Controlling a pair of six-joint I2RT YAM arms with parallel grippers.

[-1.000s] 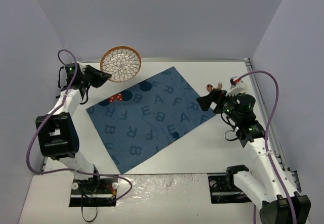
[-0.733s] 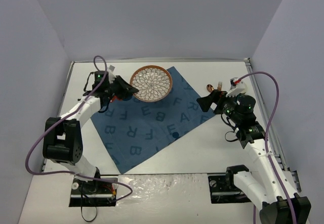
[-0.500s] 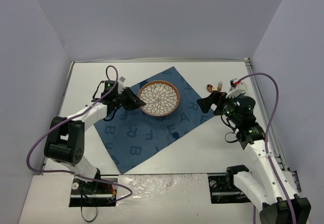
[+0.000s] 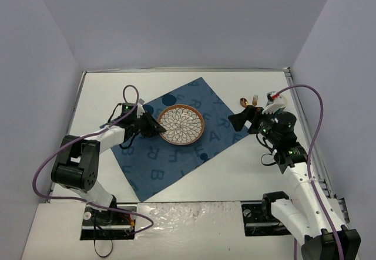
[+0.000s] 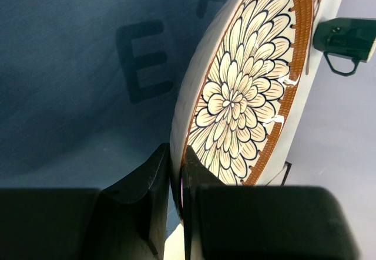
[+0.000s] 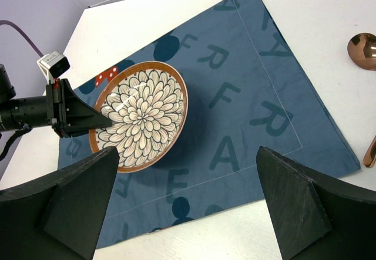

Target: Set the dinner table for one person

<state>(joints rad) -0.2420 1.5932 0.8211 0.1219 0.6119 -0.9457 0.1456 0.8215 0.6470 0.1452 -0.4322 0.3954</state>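
Carried the plate [image 4: 181, 125] in the left gripper [image 4: 157, 129] from the 10 o'clock corner of the bench [image 4: 247, 172] toward 4 o'clock, over the placemat [image 4: 176, 154]. Lowered from high and steeply tilted to low and flatter, at mid-mat.

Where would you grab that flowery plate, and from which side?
Take the plate by its thin brown rim, sideways from the left, as the left gripper does: jaws pinch the edge, one on the patterned face, one underneath. It is too wide and shallow for them to span.
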